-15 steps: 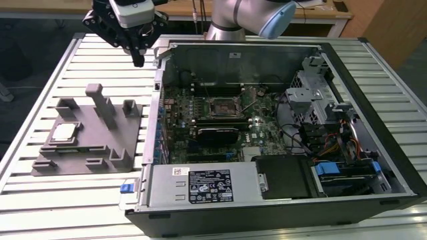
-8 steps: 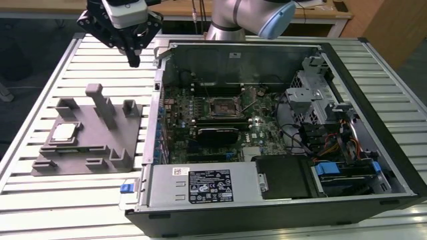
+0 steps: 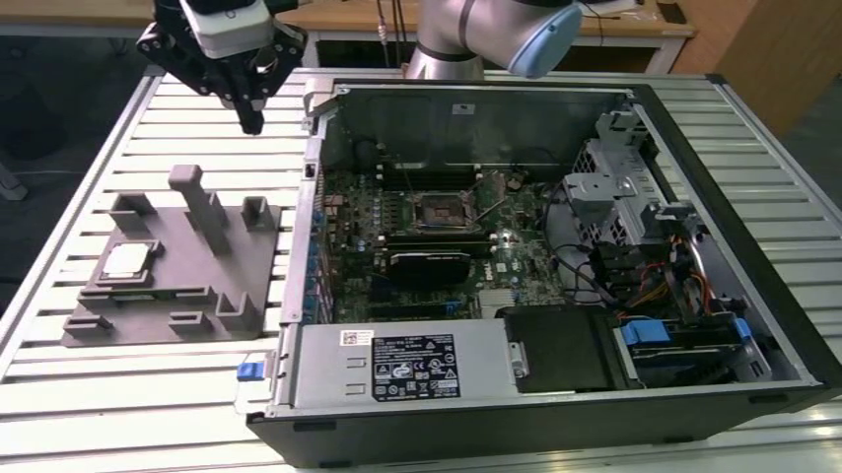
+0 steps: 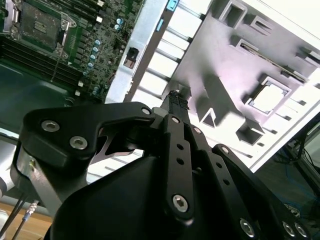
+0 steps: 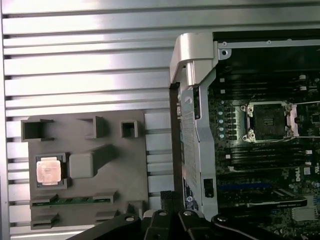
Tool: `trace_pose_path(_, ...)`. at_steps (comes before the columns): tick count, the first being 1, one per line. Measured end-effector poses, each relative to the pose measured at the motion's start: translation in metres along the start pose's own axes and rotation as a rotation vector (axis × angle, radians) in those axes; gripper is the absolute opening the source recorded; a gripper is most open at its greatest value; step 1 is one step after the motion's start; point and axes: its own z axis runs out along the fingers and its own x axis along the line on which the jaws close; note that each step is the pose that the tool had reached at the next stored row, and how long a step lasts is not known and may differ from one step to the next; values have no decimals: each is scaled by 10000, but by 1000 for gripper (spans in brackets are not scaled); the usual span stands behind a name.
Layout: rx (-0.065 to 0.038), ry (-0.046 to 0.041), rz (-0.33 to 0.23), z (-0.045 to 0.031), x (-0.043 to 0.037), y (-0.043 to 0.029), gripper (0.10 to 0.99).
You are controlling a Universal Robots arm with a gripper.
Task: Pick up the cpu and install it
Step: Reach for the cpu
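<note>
The cpu [image 3: 128, 259], a small pale silvery square, lies in a recess of the grey moulded fixture [image 3: 197, 281] on the slatted table, at the exterior view's left. Both wrist views show the cpu [image 5: 49, 171] [image 4: 267, 97] seated in the fixture [image 5: 115, 175]. My gripper [image 3: 250, 120] hangs above the table behind the fixture, well clear of the chip, fingers together and holding nothing. Its tips [image 4: 176, 98] point down at the slats between the fixture and the case. The black socket frame [image 3: 439, 208] [image 5: 267, 120] sits uncovered on the motherboard.
The open computer case [image 3: 306, 296] lies to the exterior view's right of the fixture, its metal wall standing between them. Inside are a power supply [image 3: 394, 365], a drive cage [image 3: 618, 187] and cables [image 3: 658, 286]. Upright blocks [image 3: 187, 182] rise from the fixture.
</note>
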Motion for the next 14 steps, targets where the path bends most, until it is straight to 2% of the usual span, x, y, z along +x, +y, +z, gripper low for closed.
trace_pose_path(14, 0, 0, -1, 18, 197, -25, 106)
